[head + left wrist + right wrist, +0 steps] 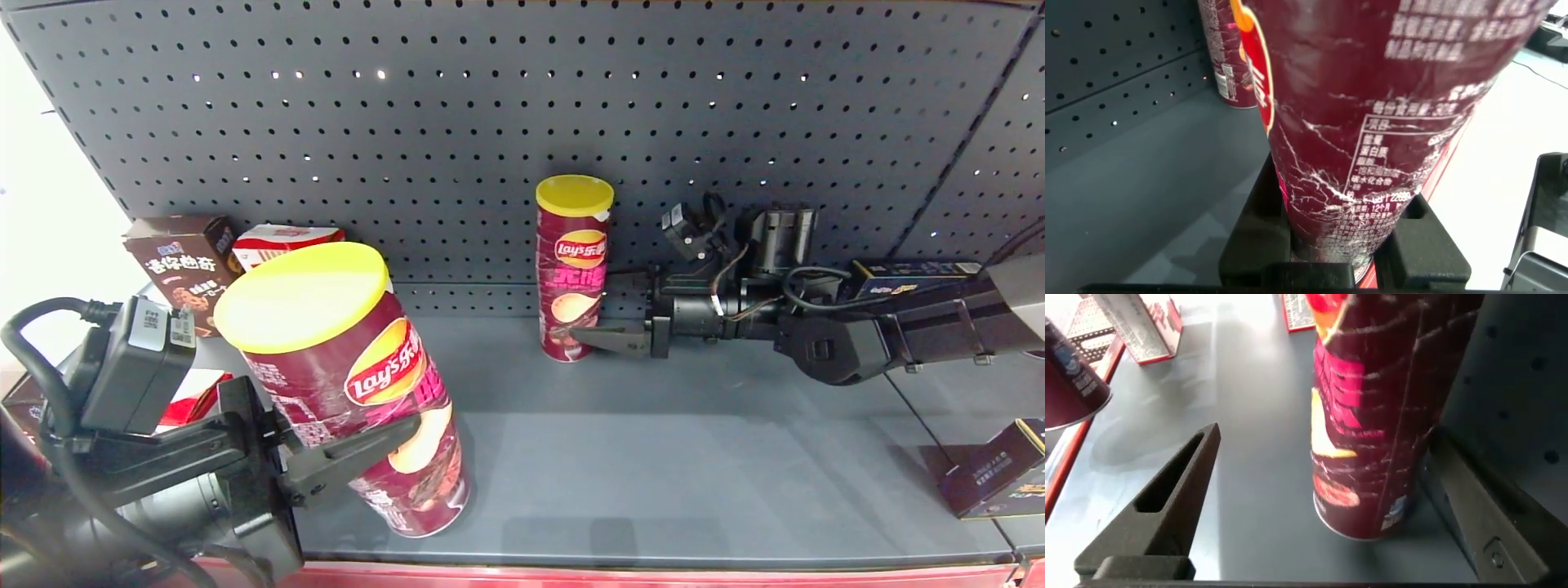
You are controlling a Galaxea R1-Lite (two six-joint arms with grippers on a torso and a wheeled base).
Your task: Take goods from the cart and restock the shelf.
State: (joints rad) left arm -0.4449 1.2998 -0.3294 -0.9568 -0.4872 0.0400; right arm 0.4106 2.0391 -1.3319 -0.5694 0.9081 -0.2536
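Note:
Two maroon chips cans with yellow lids are at the grey shelf point(694, 457). The near can point(359, 367) leans at the shelf's front left, and my left gripper point(375, 425) is shut on its lower body. In the left wrist view this can point(1372, 122) stands between the pads of the left gripper point(1343, 245). The far can point(571, 269) stands upright against the pegboard. My right gripper point(592, 306) is open around its base. In the right wrist view the far can point(1372, 433) sits nearer one finger of the right gripper point(1323, 453), with a gap to the other.
A brown cookie box point(180, 265) and a red-and-white box point(282, 241) stand at the back left. Dark boxes point(992, 469) lie at the right, another box point(906, 282) behind the right arm. The pegboard point(490, 122) closes the back; a red edge point(571, 576) marks the shelf front.

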